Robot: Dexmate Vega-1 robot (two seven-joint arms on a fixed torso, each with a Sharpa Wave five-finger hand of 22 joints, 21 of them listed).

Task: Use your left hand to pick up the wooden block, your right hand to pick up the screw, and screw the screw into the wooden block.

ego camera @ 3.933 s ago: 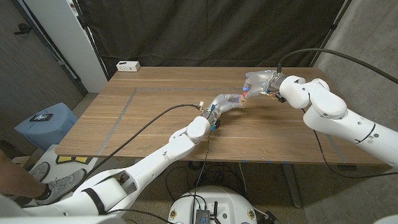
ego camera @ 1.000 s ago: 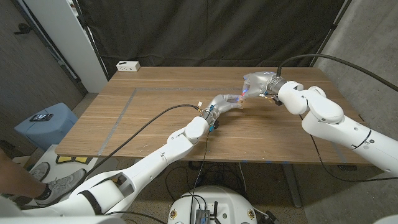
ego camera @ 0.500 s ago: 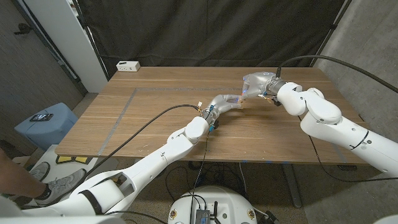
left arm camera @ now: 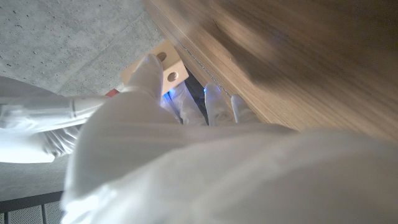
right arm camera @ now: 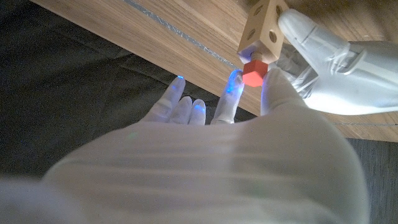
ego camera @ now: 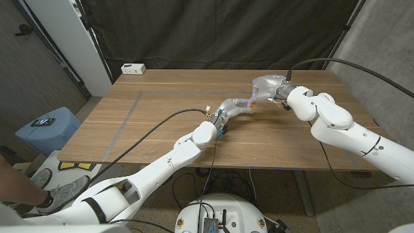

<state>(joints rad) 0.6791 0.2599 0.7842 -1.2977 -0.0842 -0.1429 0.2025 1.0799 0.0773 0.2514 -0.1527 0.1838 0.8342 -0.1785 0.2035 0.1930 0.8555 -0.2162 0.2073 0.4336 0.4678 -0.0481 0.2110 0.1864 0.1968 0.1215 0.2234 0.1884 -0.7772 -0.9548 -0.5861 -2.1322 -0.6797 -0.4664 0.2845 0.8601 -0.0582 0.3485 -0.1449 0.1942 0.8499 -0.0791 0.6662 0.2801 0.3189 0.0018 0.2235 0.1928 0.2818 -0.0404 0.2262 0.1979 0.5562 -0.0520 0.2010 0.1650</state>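
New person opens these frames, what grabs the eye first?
The two white hands meeting above the table's middle: the left hand holds a wooden block and the right hand pinches a red screw against its end. Next, the black cable trailing along the left arm.

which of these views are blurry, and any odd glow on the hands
Head view: sharp and evenly lit. Left wrist view: the left hand is a soft, washed-out blur up close; the wooden block is clearer. Right wrist view: the right hand blurs near the lens, blue glow on its fingertips, red screw crisp.
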